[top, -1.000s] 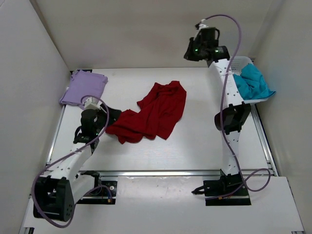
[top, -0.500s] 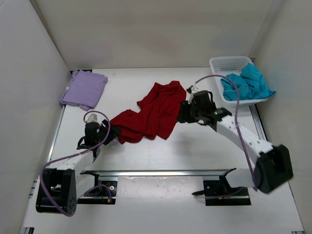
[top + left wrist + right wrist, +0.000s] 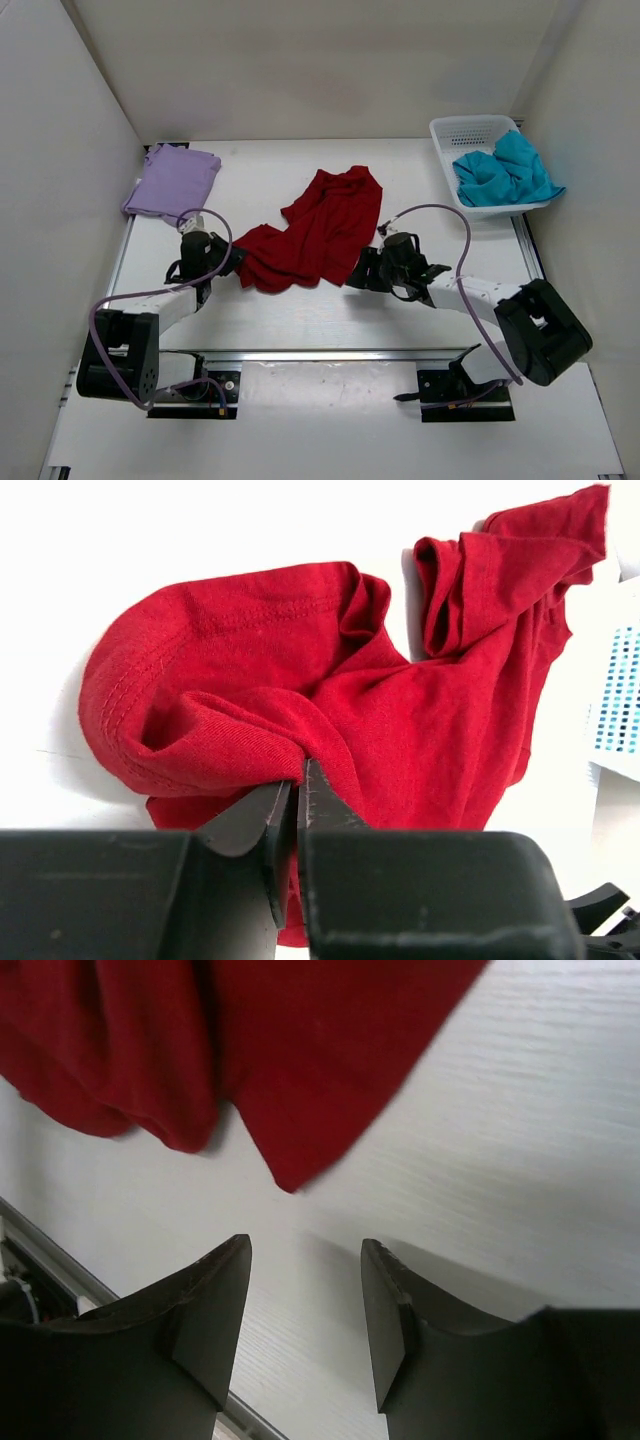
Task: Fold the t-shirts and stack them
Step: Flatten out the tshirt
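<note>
While the left claw (image 3: 296,785) pinches a fold of the red shirt (image 3: 400,700) tight between its tips, the right claw (image 3: 304,1255) sits low over the table (image 3: 520,1160), jaws spread and nothing in them. A pointed corner of the shirt lies just ahead of its tips, not touching. To do this well, I'd say the right claw should slide forward until that corner lands between the jaws and pinch it cleanly, then both claws pull apart evenly to spread the crumpled cloth flat before any fold. The lavender shirt (image 3: 172,180) looks folded, close beside the left claw; the teal shirt (image 3: 500,175) sits in the basket (image 3: 470,128), far past the right claw.
</note>
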Tool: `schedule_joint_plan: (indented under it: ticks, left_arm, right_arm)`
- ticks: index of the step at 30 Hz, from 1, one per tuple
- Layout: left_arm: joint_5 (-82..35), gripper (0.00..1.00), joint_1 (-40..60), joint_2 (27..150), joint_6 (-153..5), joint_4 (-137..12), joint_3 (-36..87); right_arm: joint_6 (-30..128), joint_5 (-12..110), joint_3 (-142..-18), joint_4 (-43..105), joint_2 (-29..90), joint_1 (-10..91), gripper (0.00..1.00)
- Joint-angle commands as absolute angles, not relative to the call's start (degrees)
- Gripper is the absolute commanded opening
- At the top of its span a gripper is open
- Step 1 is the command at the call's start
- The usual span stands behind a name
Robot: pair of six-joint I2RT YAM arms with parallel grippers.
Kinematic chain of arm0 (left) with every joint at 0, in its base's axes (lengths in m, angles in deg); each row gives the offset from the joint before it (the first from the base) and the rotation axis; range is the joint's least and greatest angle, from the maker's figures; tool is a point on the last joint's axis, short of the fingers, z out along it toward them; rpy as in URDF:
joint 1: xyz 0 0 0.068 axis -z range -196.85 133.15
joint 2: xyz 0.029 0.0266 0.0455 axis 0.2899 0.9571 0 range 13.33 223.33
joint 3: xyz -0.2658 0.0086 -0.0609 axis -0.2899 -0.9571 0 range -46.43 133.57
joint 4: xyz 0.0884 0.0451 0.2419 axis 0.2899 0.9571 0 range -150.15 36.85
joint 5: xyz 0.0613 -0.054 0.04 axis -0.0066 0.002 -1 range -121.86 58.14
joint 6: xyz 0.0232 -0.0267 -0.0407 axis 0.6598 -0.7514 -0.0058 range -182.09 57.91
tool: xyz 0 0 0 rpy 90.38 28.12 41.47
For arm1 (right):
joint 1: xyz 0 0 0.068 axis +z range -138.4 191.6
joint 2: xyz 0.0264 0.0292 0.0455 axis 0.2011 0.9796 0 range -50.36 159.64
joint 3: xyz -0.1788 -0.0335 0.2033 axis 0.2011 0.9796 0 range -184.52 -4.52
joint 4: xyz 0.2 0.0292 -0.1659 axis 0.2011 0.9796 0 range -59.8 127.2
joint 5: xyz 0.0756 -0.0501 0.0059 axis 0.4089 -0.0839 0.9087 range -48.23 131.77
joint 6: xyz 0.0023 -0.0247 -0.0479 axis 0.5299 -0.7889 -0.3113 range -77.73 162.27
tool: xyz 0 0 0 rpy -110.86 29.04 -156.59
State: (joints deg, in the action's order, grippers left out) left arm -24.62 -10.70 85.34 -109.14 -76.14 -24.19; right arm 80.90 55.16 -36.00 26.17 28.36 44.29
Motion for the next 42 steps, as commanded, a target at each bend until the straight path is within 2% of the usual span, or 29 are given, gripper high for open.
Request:
schedule_joint_plan:
  ticks: [1, 5, 8, 13, 15, 18, 19, 23, 25, 27, 29, 32, 35, 36, 37, 38, 40, 42]
  left_arm:
    - [-26.1, 0.14, -9.4, 86.1, -109.6, -77.9, -22.5]
    - [-26.0, 0.11, -7.9, 87.0, -109.6, -78.0, -22.3]
    - [-25.5, 0.08, -8.0, 86.7, -109.7, -77.8, -22.5]
    - [-27.1, 0.01, -8.7, 85.8, -108.1, -74.7, -20.2]
    - [-27.2, 0.00, -8.8, 86.5, -106.7, -72.0, -16.9]
    - [-27.6, 0.00, -8.1, 87.7, -102.8, -61.6, -10.4]
    - [-27.4, 0.00, -8.2, 87.7, -100.6, -60.2, -9.2]
    - [-27.4, 0.00, -9.3, 86.6, -92.3, -44.0, -0.6]
    - [-29.2, 0.00, -8.8, 87.1, -87.5, -31.5, 8.3]
    - [-34.3, 0.00, -5.8, 89.2, -80.7, -21.4, 16.4]
    - [-44.0, 0.05, -0.4, 92.3, -78.2, -11.4, 23.3]
    - [-50.4, 0.08, 10.6, 95.6, -78.3, -7.8, 25.4]
    - [-50.0, 0.00, 11.0, 98.0, -78.2, -9.1, 27.1]
    - [-51.2, 0.00, 9.9, 99.1, -77.0, -9.2, 32.0]
    - [-50.5, 0.00, 6.2, 99.7, -76.3, -9.3, 37.8]
    - [-44.5, 0.00, 3.7, 100.9, -75.4, -9.4, 43.8]
    - [-29.8, 0.00, -8.1, 103.8, -76.2, -5.6, 54.1]
    - [-23.0, 0.00, -13.2, 104.1, -78.6, -5.5, 59.0]
  right_arm:
    - [86.0, 53.1, -35.2, 15.4, 30.6, 45.3, 0.46]
    - [87.1, 51.9, -36.6, 13.2, 35.1, 46.0, 0.43]
    - [88.0, 52.7, -37.2, 12.3, 38.6, 45.4, 0.34]
    - [87.3, 54.2, -39.2, 13.4, 42.2, 45.8, 0.32]
    - [87.4, 55.7, -40.2, 13.2, 44.6, 45.4, 0.26]
    - [87.4, 57.4, -40.5, 13.3, 44.8, 43.6, 0.03]
    - [87.3, 57.2, -39.5, 13.3, 44.4, 43.3, 0.00]
    - [85.1, 56.8, -35.4, 14.9, 36.0, 38.9, 0.00]
    - [83.1, 55.0, -33.4, 19.7, 27.4, 35.9, 0.00]
    - [80.8, 54.5, -31.2, 22.8, 21.3, 33.8, 0.00]
    - [79.5, 53.6, -29.4, 25.3, 15.6, 32.6, 0.00]
    - [78.5, 52.1, -27.5, 26.8, 12.0, 31.1, 0.00]
    - [77.4, 52.2, -27.7, 27.3, 11.6, 30.2, 0.00]
    - [77.2, 52.6, -27.6, 27.1, 11.4, 29.2, 0.00]
    - [77.0, 53.5, -27.4, 26.8, 11.7, 28.8, 0.00]
    - [77.0, 53.8, -27.3, 26.7, 11.7, 29.2, 0.00]
    - [77.4, 54.1, -27.9, 26.5, 11.2, 29.3, 0.00]
    - [77.0, 52.8, -27.7, 26.8, 10.6, 29.6, 0.00]
